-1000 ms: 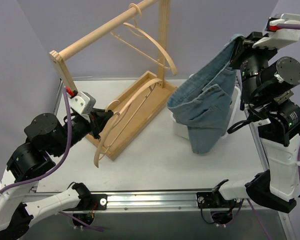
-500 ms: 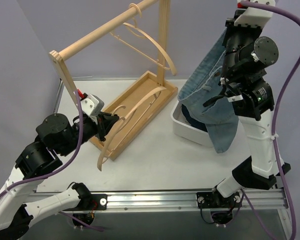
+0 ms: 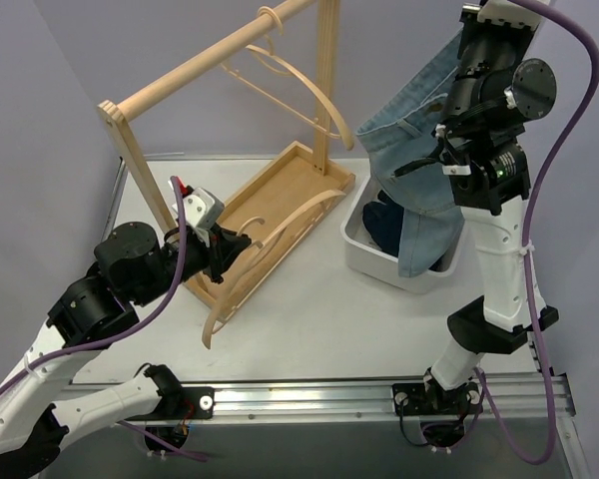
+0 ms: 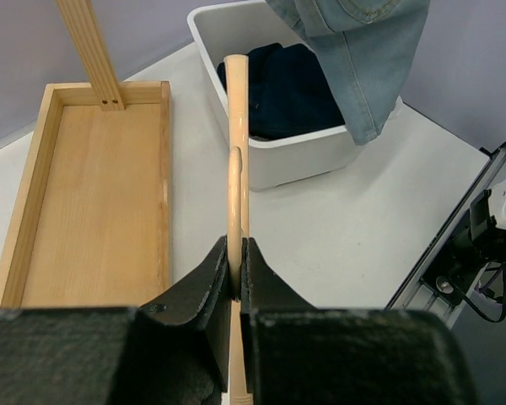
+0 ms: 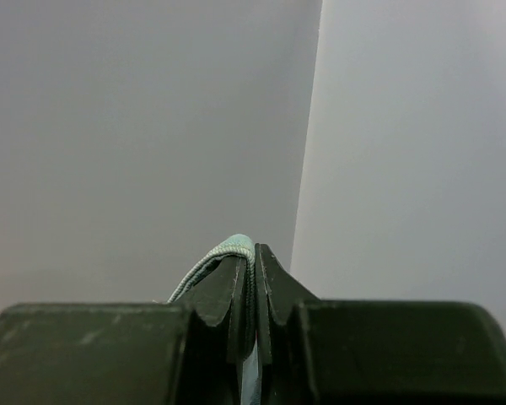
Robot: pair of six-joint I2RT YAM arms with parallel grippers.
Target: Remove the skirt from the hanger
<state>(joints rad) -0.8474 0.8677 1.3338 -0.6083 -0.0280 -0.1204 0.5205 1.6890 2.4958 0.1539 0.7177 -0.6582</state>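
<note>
The light blue denim skirt (image 3: 411, 150) hangs free of the hanger, its lower edge above a white bin (image 3: 364, 261). High at the back right, my right gripper (image 3: 459, 38) is shut on the skirt's top edge (image 5: 223, 253), a fold of which shows between the jaws (image 5: 253, 257). My left gripper (image 3: 225, 251) is shut on the bare curved wooden hanger (image 3: 270, 244), held low over the table beside the rack's base. In the left wrist view the hanger (image 4: 236, 101) runs straight out from the closed jaws (image 4: 239, 253) toward the bin (image 4: 295, 164) and the skirt's hem (image 4: 367, 51).
A wooden clothes rack stands at the back left on a tray base (image 3: 280, 175), with another wooden hanger (image 3: 299, 90) on its rail. Dark blue cloth (image 3: 384, 222) lies in the bin. A metal rail (image 3: 309, 397) runs along the table's near edge.
The right arm has swung left and risen, carrying the skirt over the bin. The left arm has moved right with the hanger in its grip.
</note>
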